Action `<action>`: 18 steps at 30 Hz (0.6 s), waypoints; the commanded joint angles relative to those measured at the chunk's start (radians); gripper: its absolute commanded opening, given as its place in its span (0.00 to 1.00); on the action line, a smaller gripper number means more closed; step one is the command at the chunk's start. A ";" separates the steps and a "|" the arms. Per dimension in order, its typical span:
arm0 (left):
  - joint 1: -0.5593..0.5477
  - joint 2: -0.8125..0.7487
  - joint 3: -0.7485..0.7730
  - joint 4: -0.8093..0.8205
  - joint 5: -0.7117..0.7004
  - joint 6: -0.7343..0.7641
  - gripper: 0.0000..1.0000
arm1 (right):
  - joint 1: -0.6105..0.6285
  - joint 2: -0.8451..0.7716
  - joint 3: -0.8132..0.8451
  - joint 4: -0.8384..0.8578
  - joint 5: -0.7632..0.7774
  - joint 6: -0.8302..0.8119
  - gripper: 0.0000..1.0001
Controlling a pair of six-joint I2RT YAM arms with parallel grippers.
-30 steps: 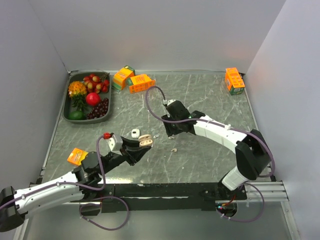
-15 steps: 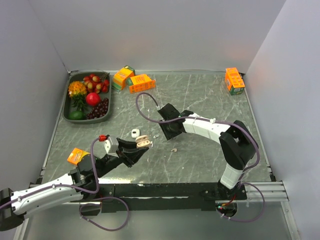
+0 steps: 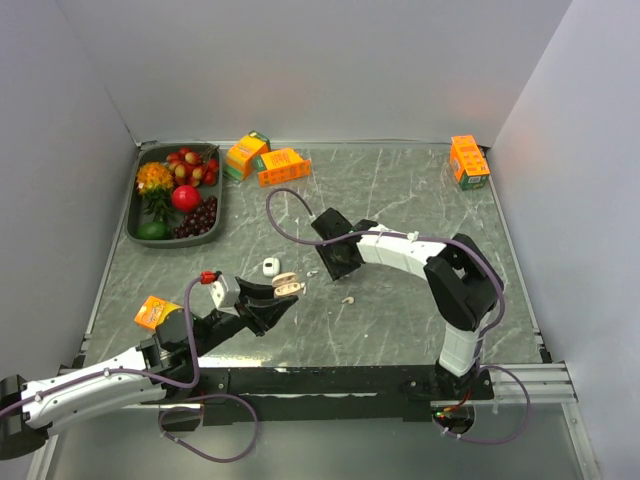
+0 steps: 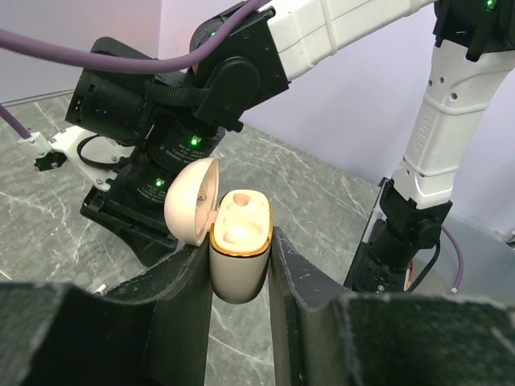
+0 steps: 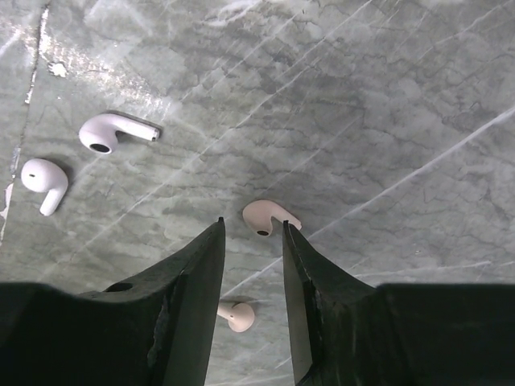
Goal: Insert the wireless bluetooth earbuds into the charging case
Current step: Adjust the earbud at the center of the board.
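Four tallied among the wireless bluetooth earbuds (image 5: 269, 217), all loose on the counter (image 5: 386, 96). Found right claw (image 5: 253, 233) parted and low over the stone, one earbud just beyond its tips, another in the gap between its fingers. Found left claw (image 4: 240, 269) clamped on the charging case (image 4: 240, 241), lid (image 4: 189, 201) swung open, right arm close behind. Noted a second small white case (image 3: 270, 266) just beside, with fruit tray (image 3: 133, 215) and orange boxes (image 3: 283, 166) well apart.

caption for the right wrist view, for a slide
Right gripper open over the marble table, one pinkish-beige earbud at its fingertips, three other earbuds loose nearby
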 commanded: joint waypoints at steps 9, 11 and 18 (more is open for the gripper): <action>-0.013 0.004 0.022 0.021 -0.021 0.007 0.01 | 0.001 0.046 0.042 -0.007 0.004 0.013 0.36; -0.013 0.004 0.022 0.021 -0.022 0.007 0.01 | -0.002 0.041 0.041 -0.004 -0.006 0.022 0.33; -0.015 0.012 0.024 0.026 -0.021 0.006 0.01 | -0.014 0.018 0.048 -0.004 -0.075 0.085 0.24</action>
